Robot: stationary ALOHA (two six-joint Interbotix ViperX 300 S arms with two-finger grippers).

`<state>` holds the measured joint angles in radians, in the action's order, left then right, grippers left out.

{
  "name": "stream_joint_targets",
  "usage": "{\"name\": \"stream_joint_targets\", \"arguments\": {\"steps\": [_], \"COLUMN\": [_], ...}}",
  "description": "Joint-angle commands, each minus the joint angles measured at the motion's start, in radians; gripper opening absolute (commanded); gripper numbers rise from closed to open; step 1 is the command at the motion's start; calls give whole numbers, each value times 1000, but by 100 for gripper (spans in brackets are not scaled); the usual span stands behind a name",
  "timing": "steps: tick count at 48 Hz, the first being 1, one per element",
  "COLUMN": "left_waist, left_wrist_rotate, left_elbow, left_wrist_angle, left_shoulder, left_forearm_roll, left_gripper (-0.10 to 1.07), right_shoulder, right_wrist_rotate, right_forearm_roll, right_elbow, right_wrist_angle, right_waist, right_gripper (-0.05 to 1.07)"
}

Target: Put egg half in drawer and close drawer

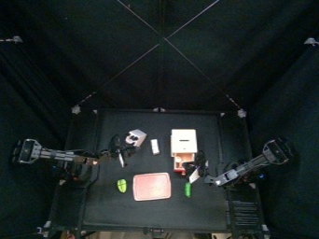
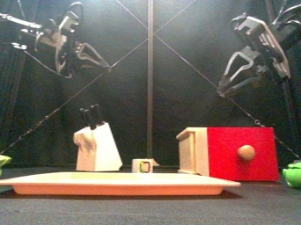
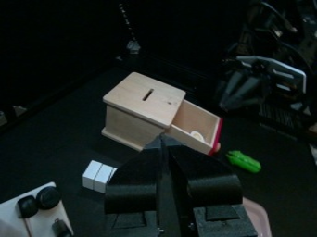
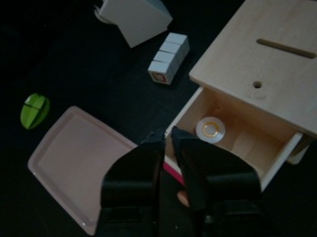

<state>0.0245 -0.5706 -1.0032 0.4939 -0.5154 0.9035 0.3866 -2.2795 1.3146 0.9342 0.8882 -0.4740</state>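
Observation:
The cream-white cabinet [image 1: 186, 141] stands at the middle right of the table with its drawer [image 4: 254, 141] pulled out. The red drawer front [image 2: 241, 151] has a round knob. Inside the drawer lies the egg half [image 4: 210, 130], also seen as the pale egg half [image 3: 198, 136] in the left wrist view. My right gripper [image 4: 171, 178] hangs above the drawer's front edge, its jaws a narrow gap apart with nothing between them. My left gripper [image 3: 173, 185] is raised at the table's left, jaws slightly apart and empty, looking at the cabinet from a distance.
A flat pink tray [image 1: 152, 187] lies at the table's front, left of the drawer. A white knife block [image 2: 98, 146] and a short white bar of joined blocks stand left of the cabinet. Green items sit at the front left [image 1: 122, 185] and by the drawer [image 3: 244, 161].

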Motion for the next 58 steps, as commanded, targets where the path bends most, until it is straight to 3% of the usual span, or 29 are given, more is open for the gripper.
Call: {"name": "stream_joint_targets", "arguments": {"steps": [1,14,19,31,44,58], "left_waist": [26,133,189,275,334,348], "left_wrist_rotate": [-2,-2,-2,-2,-2,-2], "left_elbow": [98,325,414,623,822,928], "left_wrist_angle": [5,-124,-195,-313,-353,-364], "left_shoulder": [63,265,341,534,721,850], "left_forearm_roll": [48,100,137,149,167,181], "left_gripper": [46,45,45,45,45,40], "right_shoulder": [21,43,64,44,-3,-61], "right_wrist_rotate": [2,2,0,-5,-5,-2], "right_forearm_roll": [8,-2,-18,-52,-72,-75], "right_elbow": [5,41,48,69,77,63], "right_wrist_angle": [-28,-91,-120,-173,-216,-311], "right_waist": [-12,-15,-17,-11,-9,-3], "right_gripper": [44,11,5,5,5,5]}}
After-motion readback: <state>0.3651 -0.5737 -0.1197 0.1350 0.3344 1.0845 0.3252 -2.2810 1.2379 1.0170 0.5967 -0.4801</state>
